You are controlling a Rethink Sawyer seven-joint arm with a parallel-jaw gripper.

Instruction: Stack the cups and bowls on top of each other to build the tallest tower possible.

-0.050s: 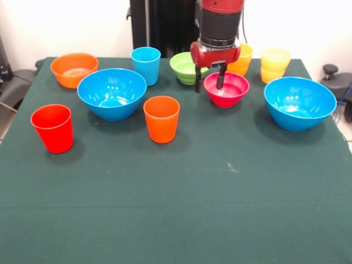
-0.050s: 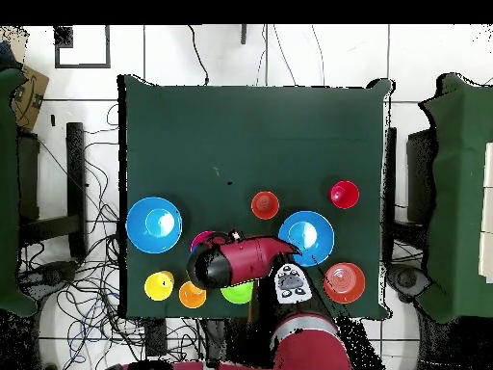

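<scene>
My gripper (image 1: pixel 209 82) hangs open at the back of the table. One finger stands inside the pink-red bowl (image 1: pixel 230 92) and the other just outside its left rim. Right behind it are the lime-green bowl (image 1: pixel 183 66) and a yellow-orange cup (image 1: pixel 243 59). A pale yellow cup (image 1: pixel 274 64) stands further right. Large blue bowls sit at left (image 1: pixel 111 92) and right (image 1: pixel 300 102). An orange bowl (image 1: pixel 73 69), a light blue cup (image 1: pixel 146 65), a red cup (image 1: pixel 53 127) and an orange cup (image 1: pixel 161 118) stand apart. In the overhead view the arm (image 2: pixel 241 260) hides the gripper and most of the pink-red bowl (image 2: pixel 200 238).
Everything rests on a dark green tablecloth (image 1: pixel 181 203), and its whole front half is bare. The cloth's edges drop off at left and right. Cables and chair bases lie on the floor around the table (image 2: pixel 250 125).
</scene>
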